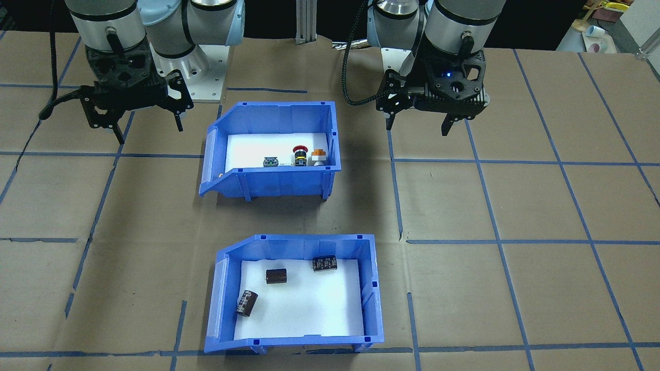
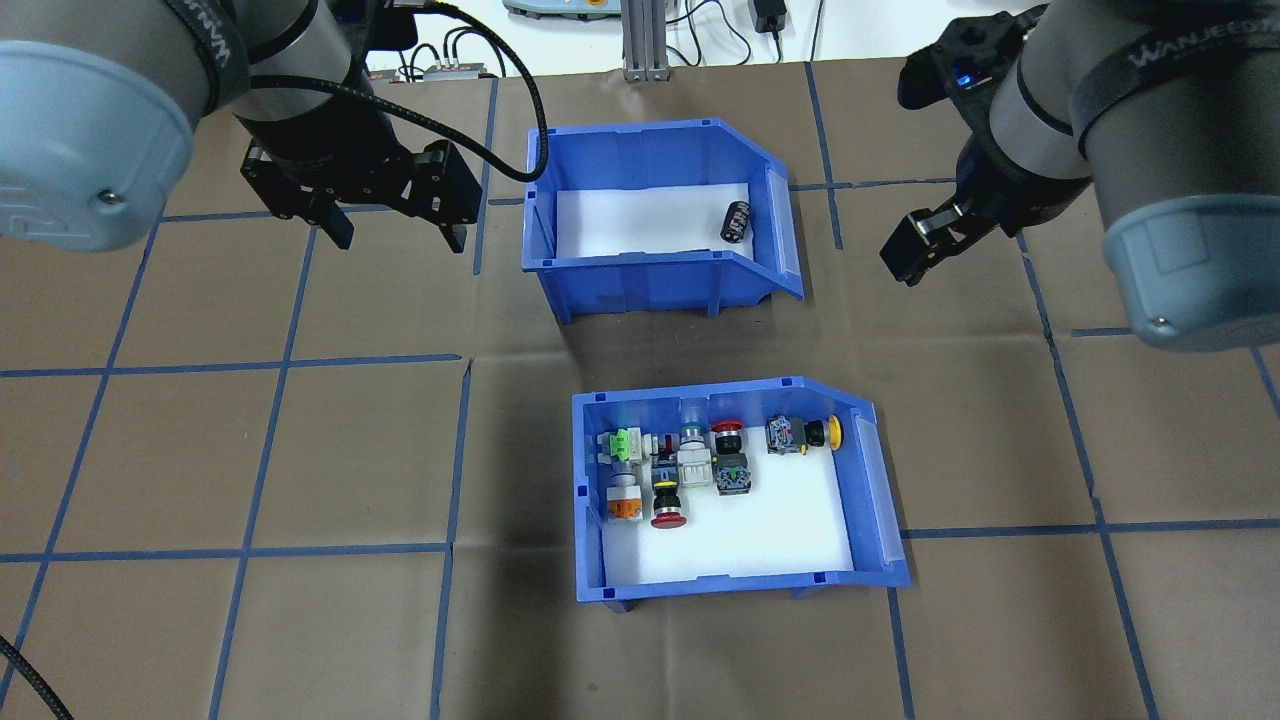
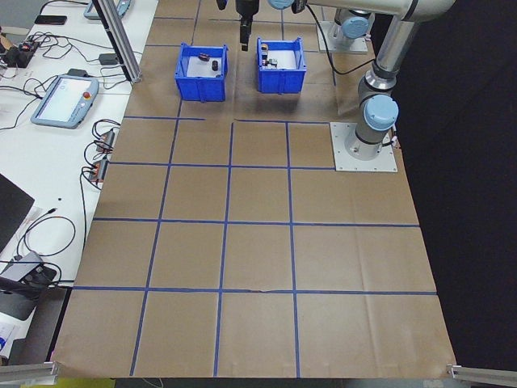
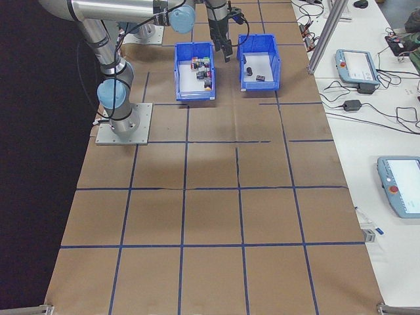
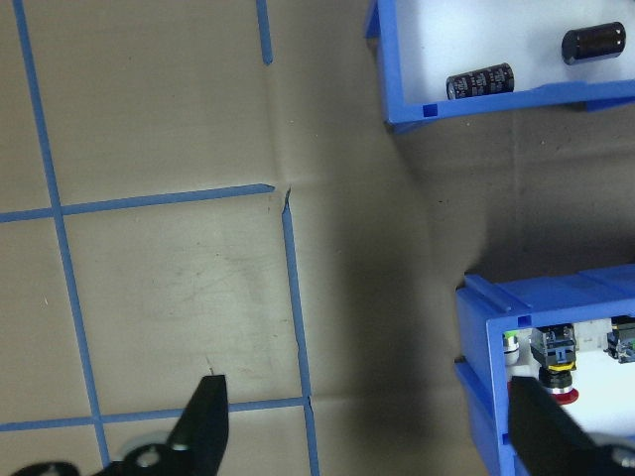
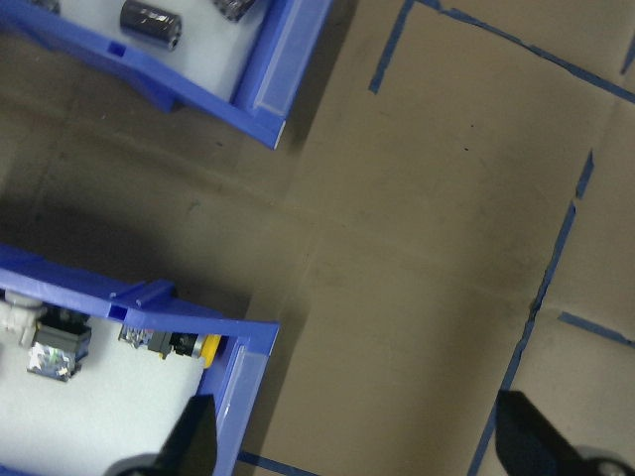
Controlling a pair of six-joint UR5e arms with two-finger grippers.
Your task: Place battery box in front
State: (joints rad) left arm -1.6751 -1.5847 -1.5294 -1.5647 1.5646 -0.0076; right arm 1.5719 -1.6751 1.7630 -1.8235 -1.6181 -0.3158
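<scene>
Both arms hang above the brown paper-covered tabletop [image 1: 541, 206] with nothing in hand: the left gripper [image 1: 418, 123] has its black fingers spread wide apart, and the right gripper [image 1: 149, 126] is spread apart just the same, neither touching a bin. There's the target, the blue plastic battery box with its sloped cut-away side and white liner [image 1: 374, 288], sitting toward the tabletop's far edge from the robot, close to the operators' side, three small dark cylinders [image 1: 276, 276] lying loose on its floor. Between it and the robot's base sits the other blue plastic bin, full of colourful push-buttons and switches [image 2: 590, 500], a strip of bare paper separating the two. Now, how will that battery box handle? It looks stiff and light, with smooth walls that could slip in a pinch, and those cylinders will likely roll if it tips, so level carriage matters. The best hold, I'd say, is a straight upright wall, fingers straddling the rim, on the tall side opposite the cut-away; that side faces the left gripper, while the low sloped lip offers far less to bite on.
</scene>
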